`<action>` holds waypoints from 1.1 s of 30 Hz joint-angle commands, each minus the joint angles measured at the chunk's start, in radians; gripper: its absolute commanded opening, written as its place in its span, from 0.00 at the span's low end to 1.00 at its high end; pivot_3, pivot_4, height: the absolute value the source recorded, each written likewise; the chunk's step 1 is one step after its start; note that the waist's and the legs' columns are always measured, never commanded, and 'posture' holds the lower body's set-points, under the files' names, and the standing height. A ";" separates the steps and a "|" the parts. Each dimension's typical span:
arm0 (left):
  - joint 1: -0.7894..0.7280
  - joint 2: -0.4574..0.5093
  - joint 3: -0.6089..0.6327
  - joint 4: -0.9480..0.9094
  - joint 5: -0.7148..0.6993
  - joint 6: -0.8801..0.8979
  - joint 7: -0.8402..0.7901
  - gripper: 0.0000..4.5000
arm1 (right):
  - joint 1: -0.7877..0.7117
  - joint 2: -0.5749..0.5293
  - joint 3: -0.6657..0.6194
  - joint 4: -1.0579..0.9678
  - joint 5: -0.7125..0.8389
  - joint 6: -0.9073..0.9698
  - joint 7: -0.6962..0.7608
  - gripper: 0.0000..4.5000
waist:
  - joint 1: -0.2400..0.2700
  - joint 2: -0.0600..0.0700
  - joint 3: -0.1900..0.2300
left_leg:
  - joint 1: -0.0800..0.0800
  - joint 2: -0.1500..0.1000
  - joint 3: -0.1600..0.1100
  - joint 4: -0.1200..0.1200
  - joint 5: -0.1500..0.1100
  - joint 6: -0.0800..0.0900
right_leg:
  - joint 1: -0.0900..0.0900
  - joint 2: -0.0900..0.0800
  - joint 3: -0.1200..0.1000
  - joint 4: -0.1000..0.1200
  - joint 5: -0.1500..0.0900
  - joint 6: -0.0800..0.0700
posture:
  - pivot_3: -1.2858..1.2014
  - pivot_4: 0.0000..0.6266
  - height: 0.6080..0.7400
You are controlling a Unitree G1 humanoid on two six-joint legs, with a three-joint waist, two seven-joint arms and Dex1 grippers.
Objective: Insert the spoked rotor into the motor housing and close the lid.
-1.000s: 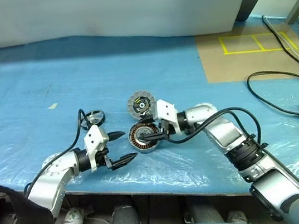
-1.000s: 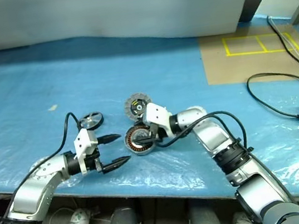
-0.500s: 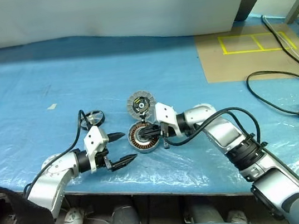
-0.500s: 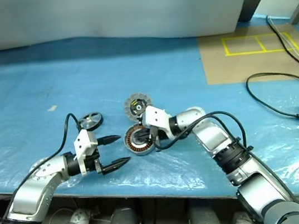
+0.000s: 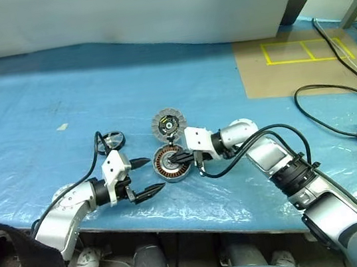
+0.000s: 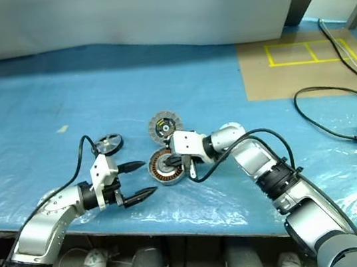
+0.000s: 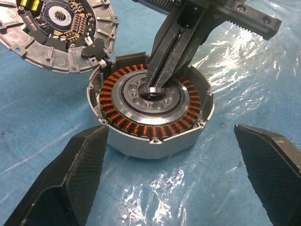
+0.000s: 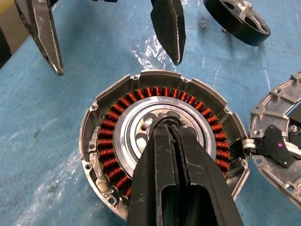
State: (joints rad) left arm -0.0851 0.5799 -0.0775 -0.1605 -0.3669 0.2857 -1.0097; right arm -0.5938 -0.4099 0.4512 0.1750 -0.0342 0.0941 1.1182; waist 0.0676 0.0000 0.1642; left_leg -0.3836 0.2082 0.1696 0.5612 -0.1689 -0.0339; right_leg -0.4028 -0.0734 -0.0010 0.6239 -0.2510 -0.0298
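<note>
**Blue sheet, housing open, closed fingers on its hub**

Blue plastic sheeting (image 5: 41, 114) covered the table. At the left, the spoked rotor (image 5: 111, 141) lay apart. The left gripper (image 5: 146, 175) hung beside it, fingers spread wide and holding nothing. The motor housing (image 5: 170, 164) sat in the middle with its copper windings (image 7: 123, 125) showing. The lid (image 5: 168, 123) lay just behind. The right gripper (image 7: 155, 87), fingers pressed together, had its tips at the housing's central hub (image 7: 141, 101).

The motor housing (image 7: 150, 141) is matt cast metal ringed with glossy copper windings (image 7: 141, 127), the lid (image 7: 56, 33) ribbed grey metal, and the desk (image 5: 58, 91) covered in crinkled glossy blue plastic sheet.
</note>
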 commanded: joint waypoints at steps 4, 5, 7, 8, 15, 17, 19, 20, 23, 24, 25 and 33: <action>-0.009 -0.007 -0.003 -0.012 0.001 -0.011 0.006 1.00 | -0.003 -0.048 0.014 -0.025 -0.049 -0.088 0.012 0.01 | 0.001 0.000 0.000 | 0.000 0.000 0.000 0.000 0.000 0.000 | 0.000 0.000 0.000 0.000 0.000 0.000 | 0.52 0.24 1.00; -0.009 -0.008 -0.004 -0.012 0.002 -0.011 0.006 1.00 | -0.004 -0.053 0.011 -0.027 -0.052 -0.093 0.011 0.01 | 0.000 0.000 0.000 | 0.000 0.000 0.000 0.000 0.000 0.000 | 0.000 0.000 0.000 0.000 0.000 0.000 | 0.52 0.24 1.00; -0.009 -0.010 -0.006 -0.011 0.003 -0.011 0.006 1.00 | -0.002 -0.060 0.008 -0.031 -0.052 -0.095 0.013 0.01 | 0.000 0.000 0.000 | 0.000 0.000 0.000 0.001 0.000 0.000 | 0.000 0.000 0.000 0.000 0.000 0.000 | 0.52 0.24 1.00; -0.009 -0.010 -0.006 -0.011 0.003 -0.011 0.005 1.00 | 0.000 -0.060 0.006 -0.034 -0.050 -0.092 0.015 0.01 | 0.000 0.000 0.000 | 0.000 0.000 0.000 0.001 0.000 0.000 | 0.000 0.000 0.000 0.000 0.000 0.000 | 0.52 0.24 1.00; -0.020 -0.012 -0.004 -0.006 -0.004 -0.009 0.001 1.00 | -0.003 0.027 -0.110 -0.139 0.169 0.169 0.018 0.01 | 0.000 0.000 0.000 | 0.000 0.000 0.000 0.000 -0.001 0.001 | 0.000 0.000 0.000 0.001 0.000 0.000 | 0.52 0.24 1.00; -0.021 -0.012 -0.001 -0.007 -0.009 -0.006 0.000 1.00 | -0.002 0.061 -0.125 -0.124 0.205 0.229 0.004 0.01 | -0.001 0.000 0.000 | 0.000 0.000 0.000 0.000 -0.001 0.002 | 0.000 0.000 0.000 0.001 0.000 0.000 | 0.52 0.24 1.00; -0.022 -0.012 -0.001 -0.008 -0.010 -0.006 0.001 1.00 | 0.010 0.072 -0.111 -0.104 0.194 0.239 -0.004 0.01 | 0.000 0.000 0.000 | 0.000 0.000 0.000 0.001 -0.001 0.001 | 0.000 0.000 0.000 0.001 0.000 0.000 | 0.52 0.24 1.00; -0.023 -0.012 -0.001 -0.008 -0.010 -0.005 0.002 1.00 | 0.016 0.072 -0.099 -0.096 0.181 0.231 -0.006 0.01 | 0.000 0.000 0.000 | 0.000 0.000 0.000 0.000 -0.001 0.001 | 0.000 0.000 0.000 0.001 0.000 0.000 | 0.52 0.24 1.00; -0.022 -0.011 0.000 -0.012 -0.010 -0.003 0.003 1.00 | 0.037 0.089 -0.080 -0.037 0.155 0.216 -0.037 0.01 | 0.001 0.000 0.000 | 0.000 0.000 0.000 0.000 0.000 0.000 | 0.000 0.000 0.000 0.000 0.000 0.000 | 0.52 0.24 1.00; -0.020 -0.010 0.001 -0.014 -0.010 -0.003 0.004 1.00 | 0.049 0.079 -0.061 -0.023 0.137 0.199 -0.032 0.01 | 0.001 0.000 0.000 | 0.000 0.000 0.000 0.000 0.000 0.000 | 0.000 0.000 0.000 0.000 0.000 0.000 | 0.52 0.24 1.00; -0.018 -0.009 0.002 -0.016 -0.010 -0.002 0.005 1.00 | 0.061 0.064 -0.038 -0.010 0.107 0.167 -0.029 0.01 | 0.001 0.000 0.000 | 0.000 0.000 0.000 0.000 0.000 0.000 | 0.000 0.000 0.000 0.000 0.000 0.000 | 0.52 0.24 1.00; -0.014 -0.006 0.005 -0.014 -0.008 -0.002 0.007 1.00 | 0.066 0.027 -0.004 0.075 0.029 0.042 -0.043 0.01 | 0.000 -0.001 -0.001 | 0.007 0.000 0.000 0.000 -0.001 0.001 | 0.007 0.000 0.000 0.000 0.000 0.000 | 0.52 0.24 1.00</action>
State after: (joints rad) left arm -0.0990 0.5688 -0.0863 -0.1569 -0.3686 0.2889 -1.0060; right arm -0.5391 -0.3733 0.4317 0.1982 0.0336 0.1214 1.0826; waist 0.0676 -0.0006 0.1634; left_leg -0.3758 0.2082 0.1696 0.5613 -0.1701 -0.0322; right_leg -0.3948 -0.0738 -0.0005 0.6242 -0.2510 -0.0297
